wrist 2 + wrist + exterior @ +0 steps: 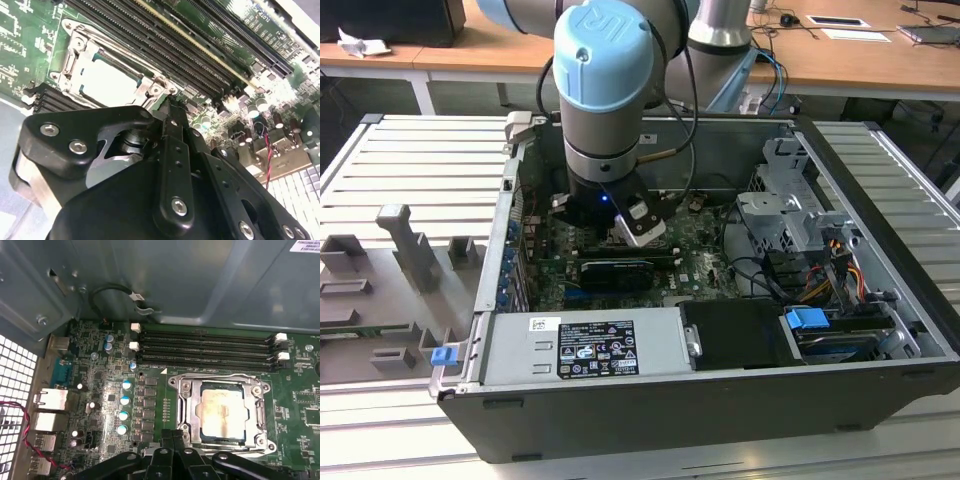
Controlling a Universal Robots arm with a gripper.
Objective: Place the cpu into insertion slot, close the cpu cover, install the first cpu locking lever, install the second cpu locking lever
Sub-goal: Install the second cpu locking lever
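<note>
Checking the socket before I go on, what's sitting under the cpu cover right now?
Through the window of the cpu cover shows the cpu, its pale metal top lying flat inside. The insertion slot beneath it is covered, so its contacts cannot be seen.

You get even, bright room light in exterior view; inside of open dark grey computer case (880, 330) sits in shadow under arm. In both wrist views, glare washes out pale silver square chip top (107, 82) (222, 410). Second wrist view: black gripper body (150, 190) close to lens, soft; green circuit board (30, 30) sharper. First wrist view: grey case wall (200, 280) dimmer
</note>
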